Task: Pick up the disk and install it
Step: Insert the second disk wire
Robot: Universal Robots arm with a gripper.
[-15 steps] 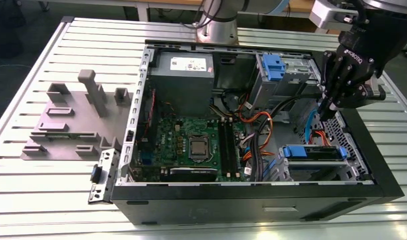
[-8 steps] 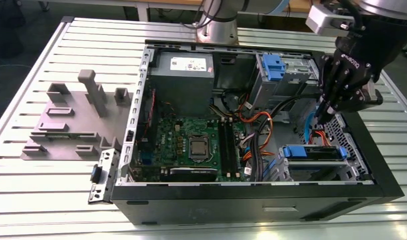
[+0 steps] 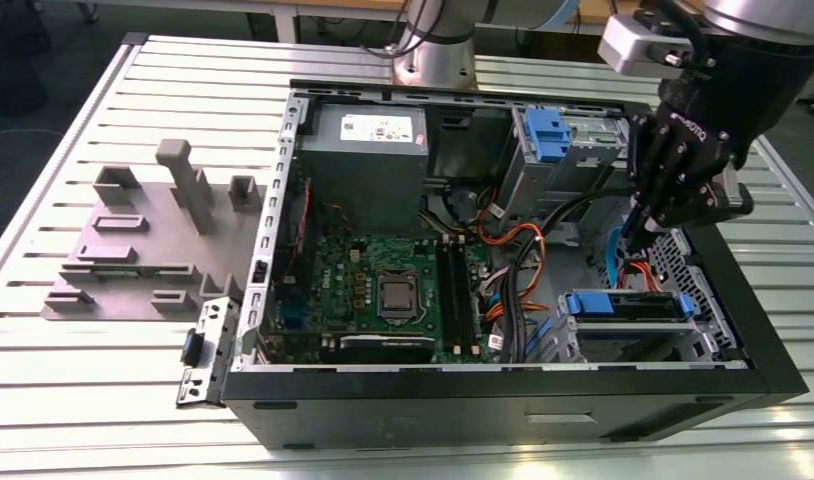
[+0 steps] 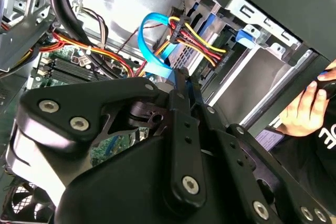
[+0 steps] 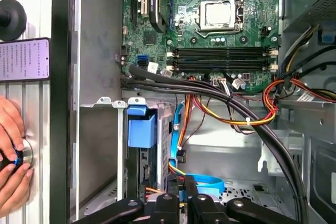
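— Two blue plastic parts in the case (image 3: pixel 514 405). Which one is the disk?
— I take the disk (image 3: pixel 627 305) to be the one in the sheet-metal drive cage (image 3: pixel 587 345) at the case corner, at the exterior view's lower right. Its blue carrier front shows and its silver body is mostly hidden. The other is a blue tab (image 3: pixel 547 135) in the far bay.
— Arm pose?
— It comes in from the exterior view's upper right, wrist angled down into the case. The end effector (image 3: pixel 651 228) is close by the disk, not touching it. The black linkage fingers (image 4: pixel 181 108) are drawn together on a flat blue cable (image 4: pixel 152 40), which loops just past them.
— Rest?
— Black steel chassis, side open, on the ribbed aluminium tabletop (image 3: pixel 114 420). It holds a green motherboard (image 3: pixel 367 270) and a grey power supply box (image 3: pixel 360 150). A person's hand (image 5: pixel 10 156) rests beside the case.
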